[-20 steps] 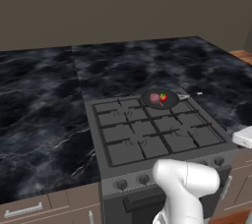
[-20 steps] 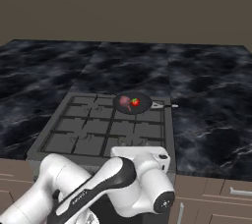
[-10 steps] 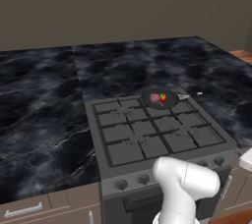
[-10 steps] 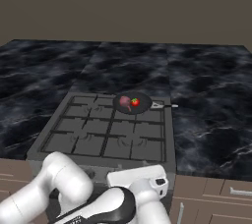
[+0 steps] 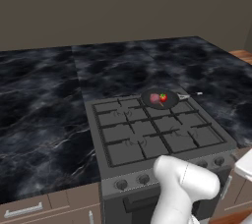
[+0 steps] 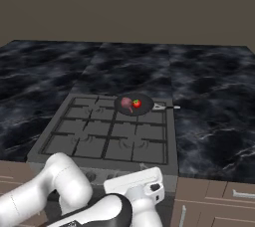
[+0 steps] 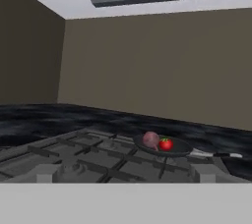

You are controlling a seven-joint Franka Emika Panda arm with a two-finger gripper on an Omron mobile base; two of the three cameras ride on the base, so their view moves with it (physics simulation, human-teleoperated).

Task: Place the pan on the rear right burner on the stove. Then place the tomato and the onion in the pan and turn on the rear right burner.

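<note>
Turning the small stiff round knob (image 5: pixel 202 163) below the dark grey gas stove (image 5: pixel 147 134) needs rim-pinching from spread jaws.

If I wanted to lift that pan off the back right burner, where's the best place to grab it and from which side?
Probably the thin silvery handle. It sticks out level from the pan toward the stove's right edge, clear of the grates, so coming down from above with the fingers across it looks easiest. The rim is low, and the onion and tomato sit inside.
</note>
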